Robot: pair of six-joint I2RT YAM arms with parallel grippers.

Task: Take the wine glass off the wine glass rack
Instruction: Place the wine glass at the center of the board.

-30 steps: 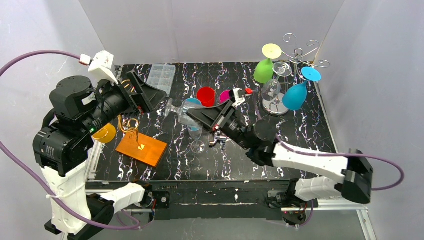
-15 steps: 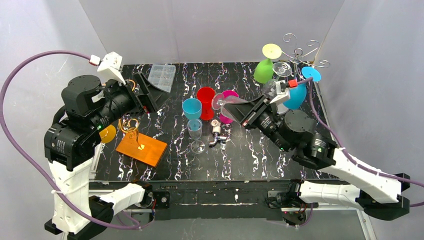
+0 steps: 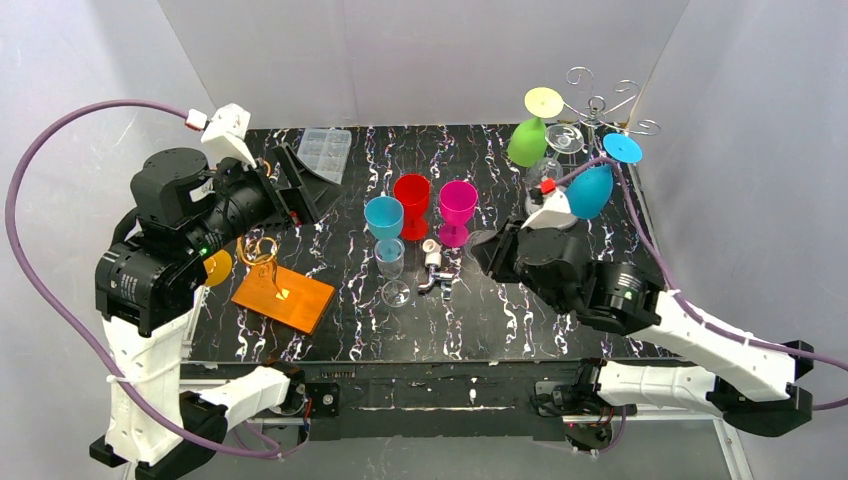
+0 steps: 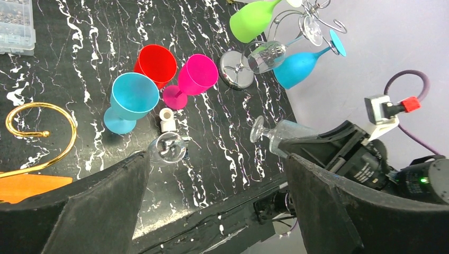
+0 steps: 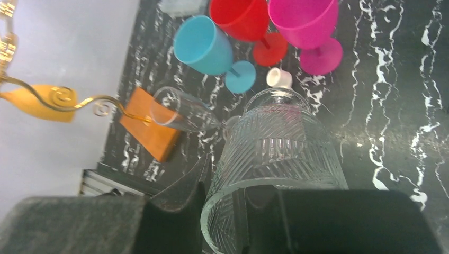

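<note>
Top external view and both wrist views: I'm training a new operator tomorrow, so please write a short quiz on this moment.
1. True or false: the right hand grips a clear ribbed glass.
2. Which of these hangs on the wine glass rack? A red glass; B green glass; C magenta glass.
3. Fill in: the left hand is ____ and empty.
Key: 1 true; 2 B; 3 open.

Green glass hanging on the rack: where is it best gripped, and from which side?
Probably by its bowl, jaws coming from the table-centre side. The green glass hangs foot-up and tilted, its bowl pointing out from the rack, away from the blue glass.
</note>
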